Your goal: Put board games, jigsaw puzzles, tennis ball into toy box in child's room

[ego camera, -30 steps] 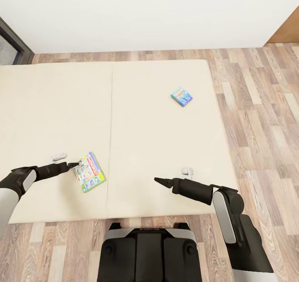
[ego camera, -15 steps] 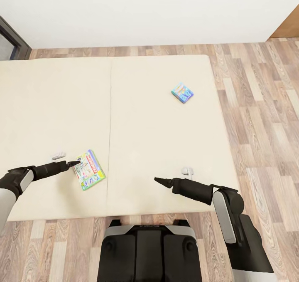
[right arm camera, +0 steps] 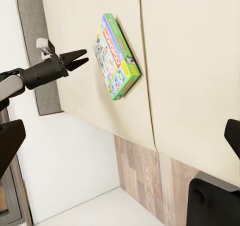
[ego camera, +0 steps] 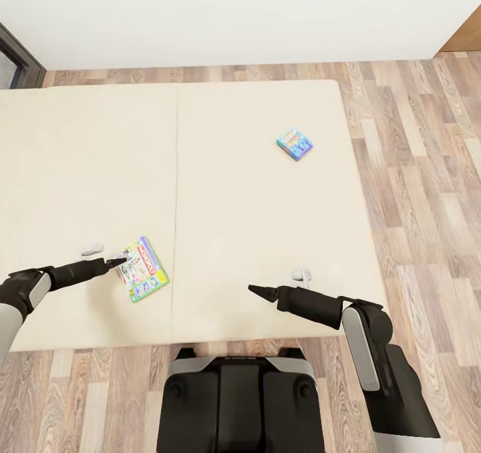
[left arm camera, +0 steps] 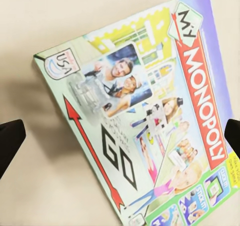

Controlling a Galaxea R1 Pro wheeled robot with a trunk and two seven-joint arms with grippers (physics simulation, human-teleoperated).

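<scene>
Now left tool [ego camera: 119, 262] open at Monopoly board game [ego camera: 143, 269], on bed [ego camera: 254, 192].

I have the bed [ego camera: 254, 192] below me, a bare beige mattress with a seam running near to far, standing on wood-plank floor [ego camera: 421, 192]. Two board games lie on it: a green-edged Monopoly box [ego camera: 142, 269] near left, a small blue box [ego camera: 295, 143] far right.

The left arm is stretched forward and inward, its gripper [ego camera: 119, 262] held with fingers spread wide. The right arm is bent at the elbow, its gripper [ego camera: 257, 290] pointed leftward, fingers spread wide.
</scene>
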